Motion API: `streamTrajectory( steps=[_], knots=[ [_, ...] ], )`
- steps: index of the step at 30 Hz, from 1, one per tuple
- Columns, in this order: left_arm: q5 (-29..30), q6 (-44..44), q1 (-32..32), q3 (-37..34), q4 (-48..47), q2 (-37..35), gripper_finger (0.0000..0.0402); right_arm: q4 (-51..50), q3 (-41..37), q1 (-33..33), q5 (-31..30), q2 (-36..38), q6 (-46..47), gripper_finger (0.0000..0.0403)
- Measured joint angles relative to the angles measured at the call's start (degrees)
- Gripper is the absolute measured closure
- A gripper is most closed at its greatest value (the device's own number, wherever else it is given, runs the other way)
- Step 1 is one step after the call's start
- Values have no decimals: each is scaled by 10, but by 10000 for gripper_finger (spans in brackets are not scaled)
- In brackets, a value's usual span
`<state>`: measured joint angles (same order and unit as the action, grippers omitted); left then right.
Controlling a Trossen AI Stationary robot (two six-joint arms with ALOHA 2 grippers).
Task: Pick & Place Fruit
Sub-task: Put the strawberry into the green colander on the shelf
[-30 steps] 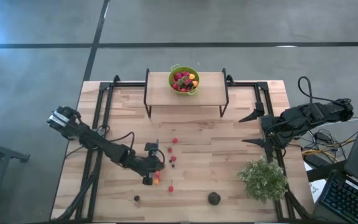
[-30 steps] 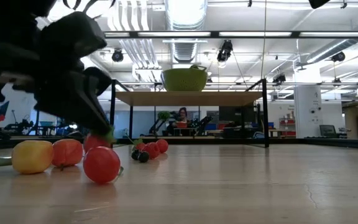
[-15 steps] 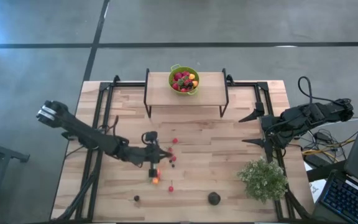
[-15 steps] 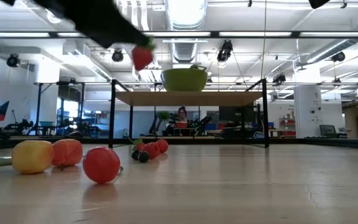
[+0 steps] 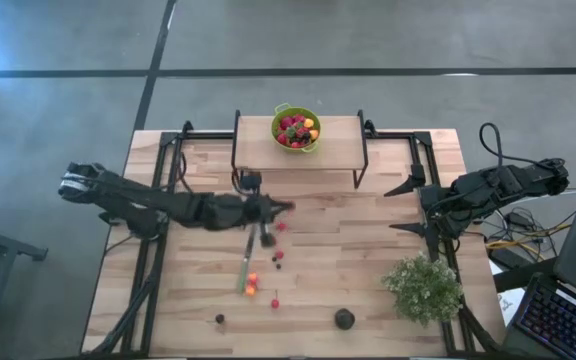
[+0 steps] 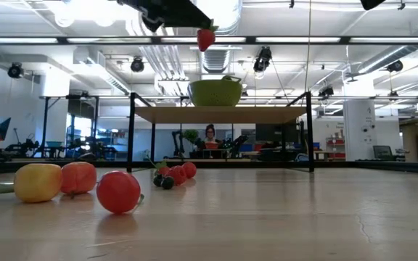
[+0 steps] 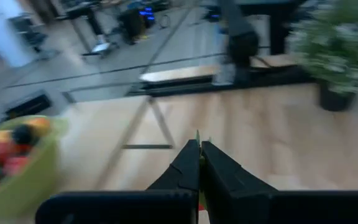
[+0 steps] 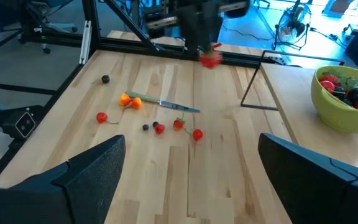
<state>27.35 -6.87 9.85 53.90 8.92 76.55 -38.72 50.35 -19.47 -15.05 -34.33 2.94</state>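
My left gripper (image 5: 280, 208) is shut on a red strawberry (image 6: 206, 38) high above the table's middle, just in front of the raised shelf (image 5: 338, 150). On that shelf stands a green bowl (image 5: 297, 128) with fruit in it. More fruit lies on the table: red berries (image 5: 278, 241), orange pieces (image 5: 251, 284), a small dark berry (image 5: 220, 319) and a bigger dark round one (image 5: 344, 319). My right gripper (image 5: 408, 207) waits open at the table's right side, with nothing between its fingers. My left gripper pinches the strawberry's green top (image 6: 207, 30) between its two fingertips; in the left wrist view a green tip (image 7: 197, 134) and a bit of red show between them. The fingers lie nearly level, pointing toward the table's right. The strawberry (image 8: 211, 58) hangs below them, clear of the table.
A green-handled knife (image 5: 249, 258) lies among the loose fruit. A bushy potted plant (image 5: 424, 288) stands at the near right. The shelf's black legs (image 5: 236, 165) stand between the loose fruit and the bowl. Bare wood lies in the middle right.
My left gripper has risen from the fruit near the knife with the strawberry, lifting it clear. It has gone toward the far edge and the shelf, tipping from pointing down to nearly level. The knife it covered now shows.
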Motion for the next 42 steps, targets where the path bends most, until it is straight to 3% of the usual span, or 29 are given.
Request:
streamTrajectory(
  steps=[9,21,42],
  knots=[
    [-28,-9,-130,50,26,0,397,0,0,0,0,0,0,40],
    [-68,-3,-275,59,50,0,397,0,0,0,0,0,0,40],
    [-95,-2,-326,62,91,69,397,0,0,0,0,0,0,40]
  ],
)
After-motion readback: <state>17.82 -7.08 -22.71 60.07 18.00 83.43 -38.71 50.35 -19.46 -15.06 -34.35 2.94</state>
